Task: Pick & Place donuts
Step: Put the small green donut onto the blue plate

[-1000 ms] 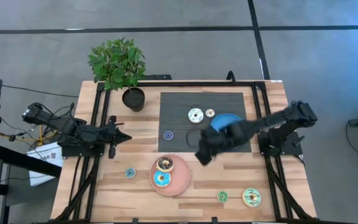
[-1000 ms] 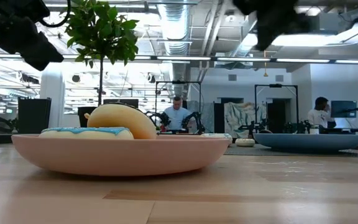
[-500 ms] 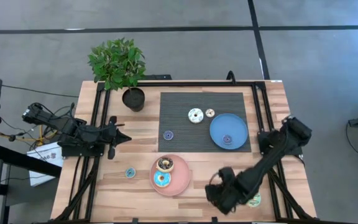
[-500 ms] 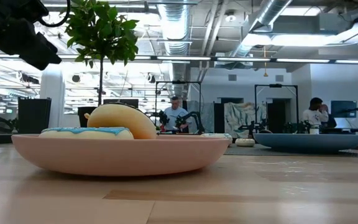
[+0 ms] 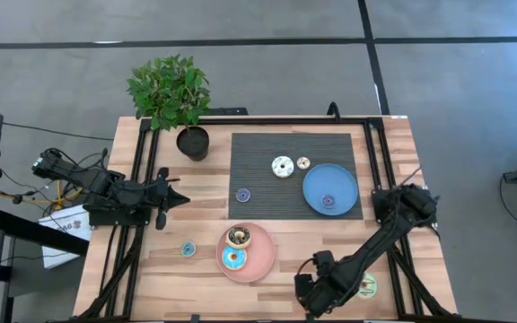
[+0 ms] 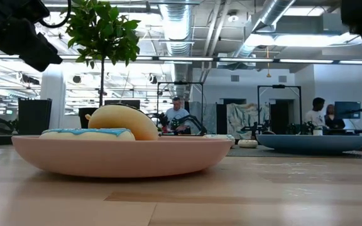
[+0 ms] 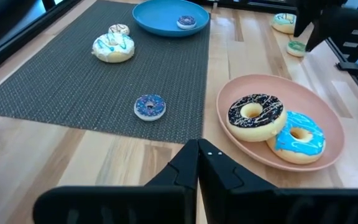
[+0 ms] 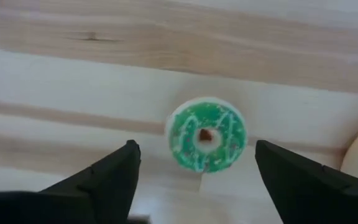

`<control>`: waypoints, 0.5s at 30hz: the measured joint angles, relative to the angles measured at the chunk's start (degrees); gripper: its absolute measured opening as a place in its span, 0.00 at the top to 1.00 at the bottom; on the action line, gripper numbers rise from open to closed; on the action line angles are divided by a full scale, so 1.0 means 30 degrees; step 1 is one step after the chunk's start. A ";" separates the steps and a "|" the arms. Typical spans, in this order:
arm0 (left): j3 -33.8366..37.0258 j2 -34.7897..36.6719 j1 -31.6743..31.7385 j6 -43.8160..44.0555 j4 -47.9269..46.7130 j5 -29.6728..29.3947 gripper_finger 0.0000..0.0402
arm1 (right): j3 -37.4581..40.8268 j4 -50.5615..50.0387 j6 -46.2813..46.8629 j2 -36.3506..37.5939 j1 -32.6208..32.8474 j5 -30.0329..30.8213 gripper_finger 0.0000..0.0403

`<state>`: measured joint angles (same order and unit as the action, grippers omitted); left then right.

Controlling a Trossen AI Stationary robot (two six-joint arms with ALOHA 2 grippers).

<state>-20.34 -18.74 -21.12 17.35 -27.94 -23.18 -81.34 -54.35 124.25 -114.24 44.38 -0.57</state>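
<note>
My right gripper (image 8: 196, 149) is open near the table's front edge, pointing down; its fingers stand on either side of a tiny green donut (image 8: 207, 135) lying flat on the wood, without touching it. In the high view this gripper (image 5: 317, 289) hides that donut, and a green-yellow donut (image 5: 367, 287) lies just to its right. A dark brown donut (image 5: 239, 237) and a blue donut (image 5: 233, 259) lie on the pink plate (image 5: 263, 260). My left gripper (image 7: 197, 155) waits shut at the table's left.
On the dark mat (image 5: 258, 148) lie a white donut (image 5: 282, 166), a tiny cream one (image 5: 303, 163) and a tiny purple one (image 5: 243, 195). A blue plate (image 5: 341, 178) holds another tiny purple donut (image 5: 328, 201). A tiny blue donut (image 5: 188, 249) lies left of the pink plate. A potted plant (image 5: 170, 94) stands far left.
My right gripper has swung from above the blue plate toward the table's near edge and come down over the tiny green donut. The donuts and plates have stayed where they were.
</note>
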 joint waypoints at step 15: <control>0.0000 0.0000 0.0000 -0.0045 -0.0008 0.0124 1.00 | 0.1297 0.1779 0.0246 -0.0385 0.0057 -0.0665 0.30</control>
<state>-20.34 -18.74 -21.12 17.21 -27.97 -22.81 -77.45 -49.01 124.99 -115.39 44.55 -2.57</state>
